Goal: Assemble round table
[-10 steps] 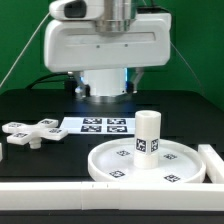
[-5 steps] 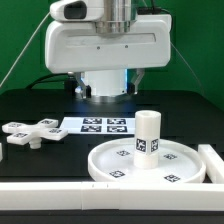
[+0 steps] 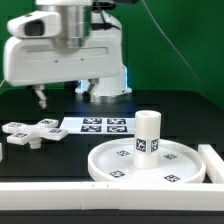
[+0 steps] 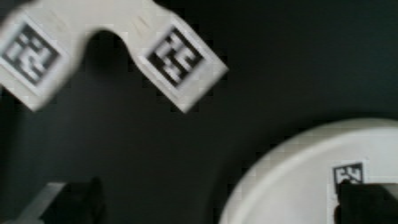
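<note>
The post (image 3: 148, 134) stands on the disc (image 3: 108, 162), so next we grab the cross piece (image 3: 33, 130); our jaws hold nothing, and they are open.

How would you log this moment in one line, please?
gripper: holds nothing, jaws open | cross-shaped piece: flat on table | post: upright on round disc

One round disc (image 3: 192, 164), one post (image 3: 149, 131), one cross-shaped piece (image 3: 31, 130), one marker board (image 3: 101, 125).
</note>
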